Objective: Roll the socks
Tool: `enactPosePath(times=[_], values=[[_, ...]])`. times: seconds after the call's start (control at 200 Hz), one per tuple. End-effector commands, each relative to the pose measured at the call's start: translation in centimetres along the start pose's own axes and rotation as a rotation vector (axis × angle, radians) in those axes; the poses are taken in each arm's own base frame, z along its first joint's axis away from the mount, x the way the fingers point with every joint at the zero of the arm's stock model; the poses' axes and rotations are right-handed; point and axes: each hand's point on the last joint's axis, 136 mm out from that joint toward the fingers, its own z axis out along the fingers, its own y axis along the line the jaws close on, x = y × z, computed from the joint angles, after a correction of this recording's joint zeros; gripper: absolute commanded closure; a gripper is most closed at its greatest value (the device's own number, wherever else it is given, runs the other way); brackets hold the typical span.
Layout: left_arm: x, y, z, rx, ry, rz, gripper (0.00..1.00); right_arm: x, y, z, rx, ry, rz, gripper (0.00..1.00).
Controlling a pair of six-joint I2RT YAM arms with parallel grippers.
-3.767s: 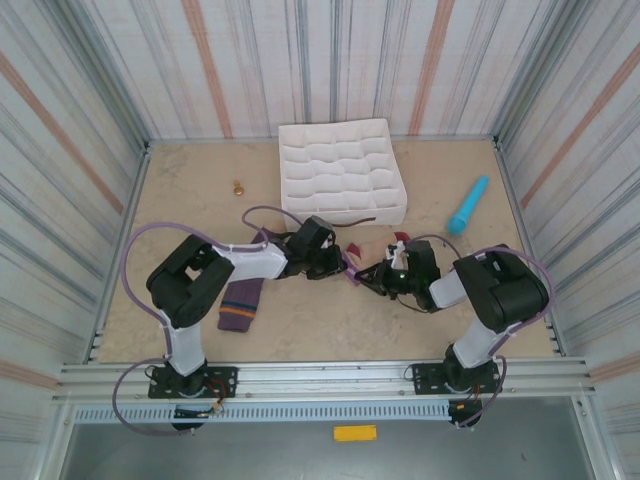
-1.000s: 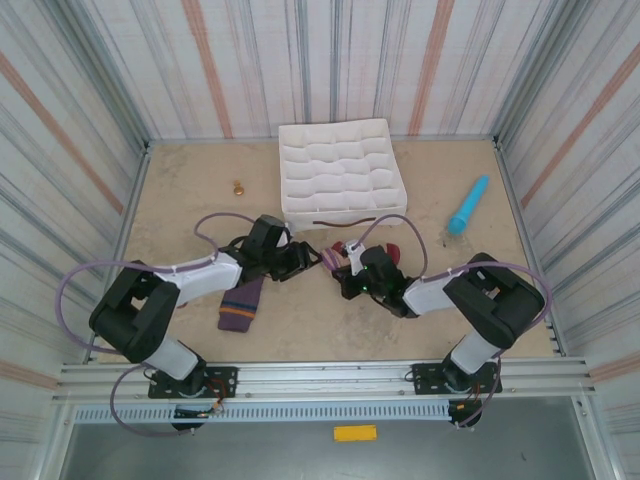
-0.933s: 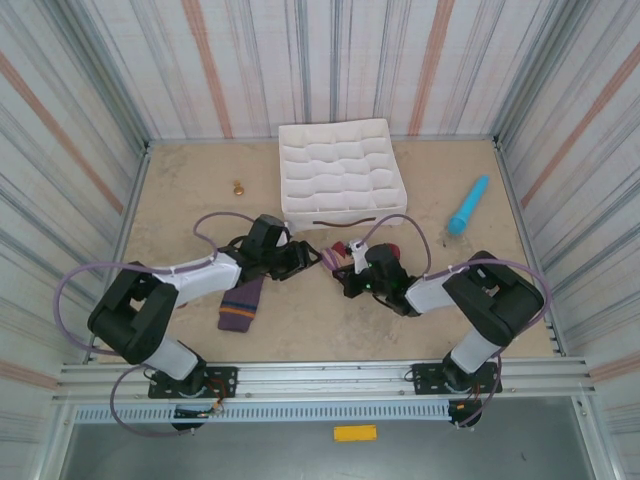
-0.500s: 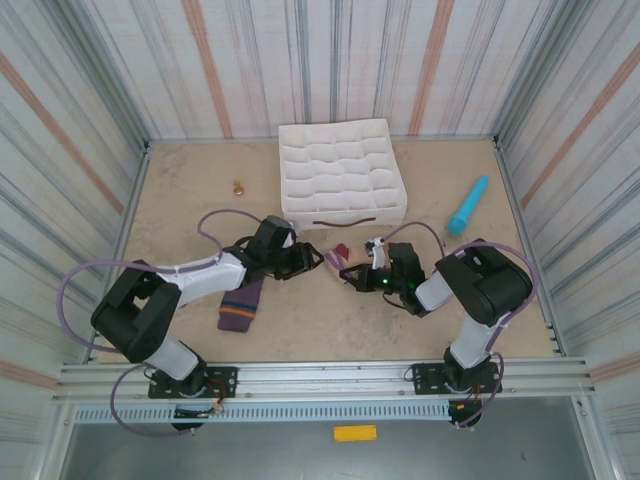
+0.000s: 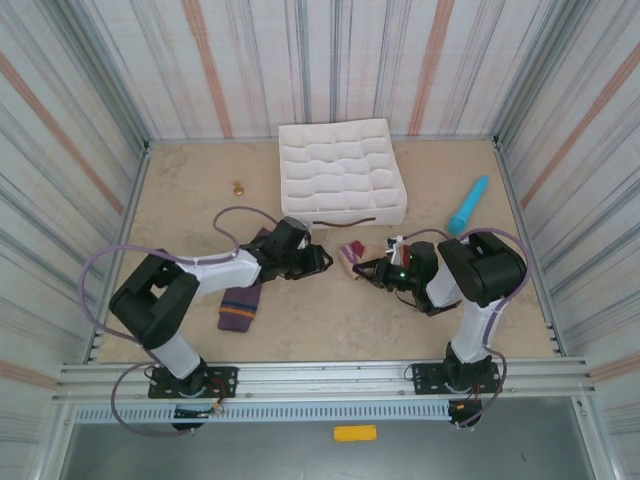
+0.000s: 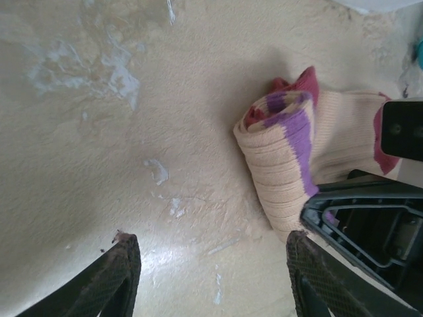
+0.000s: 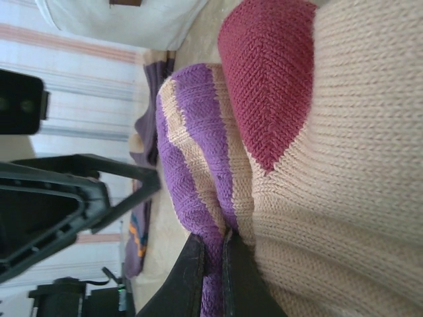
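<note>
Two socks lie on the table (image 5: 180, 200) in the overhead view. The purple sock (image 5: 240, 300) is stretched flat near the left arm. The beige sock (image 5: 352, 250) sits bunched at the middle, just in front of the white tray (image 5: 340, 170). The left gripper (image 5: 320, 257) is just left of the beige sock, and the right gripper (image 5: 366, 270) reaches it from the right. A turquoise stick (image 5: 468, 204) lies well apart on the right.

From the left wrist, the beige sock (image 6: 281, 158) appears partly rolled, with purple stripes across the roll and dark red at its end. The left gripper (image 6: 211, 271) is released, its fingers (image 6: 119, 277) spread wide above bare table. A black part of the right gripper (image 6: 357, 211) rests against the roll's near edge.

From the right wrist, the beige sock (image 7: 344, 165) is seen very close, with a dark red patch and purple bands. The right gripper (image 7: 210, 264) is clenched, its fingers nearly together, pinching the purple-striped fold. The left gripper (image 7: 79, 191) stands beyond it.
</note>
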Motion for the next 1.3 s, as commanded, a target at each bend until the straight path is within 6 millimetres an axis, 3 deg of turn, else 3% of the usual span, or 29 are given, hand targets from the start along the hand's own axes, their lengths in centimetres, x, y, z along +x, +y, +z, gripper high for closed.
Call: enactPosePath(times=[0.0, 0.451, 0.591, 0.776, 1.032, 1.182, 1.297], values=[[-0.4, -1.2, 1.2, 0.023, -0.003, 0.012, 0.39, 5.1, -7.8, -1.5, 0.25, 0.077, 0.284, 1.0], [-1.3, -3.8, 5.4, 0.068, 0.013, 0.005, 0.39, 6.2, -10.0, -2.6, 0.338, 0.069, 0.38, 1.0], [-1.0, -3.3, 6.5, 0.042, 0.038, -0.008, 0.44, 6.5, -10.6, -3.0, 0.358, 0.066, 0.419, 1.0], [-0.7, -2.9, 7.4, 0.016, 0.058, -0.02, 0.61, 6.4, -10.5, -2.7, 0.341, 0.073, 0.421, 1.0], [-1.5, -1.3, 7.0, -0.105, 0.076, -0.008, 0.95, 6.0, -9.7, -2.4, 0.318, 0.102, 0.321, 1.0], [-1.8, 0.8, 5.4, -0.161, 0.059, -0.038, 1.0, 5.2, -7.7, -1.6, 0.297, 0.143, 0.195, 0.93], [-1.4, 2.1, 4.4, -0.174, 0.055, -0.086, 1.0, 4.5, -4.6, -0.1, 0.28, 0.198, 0.043, 0.86]])
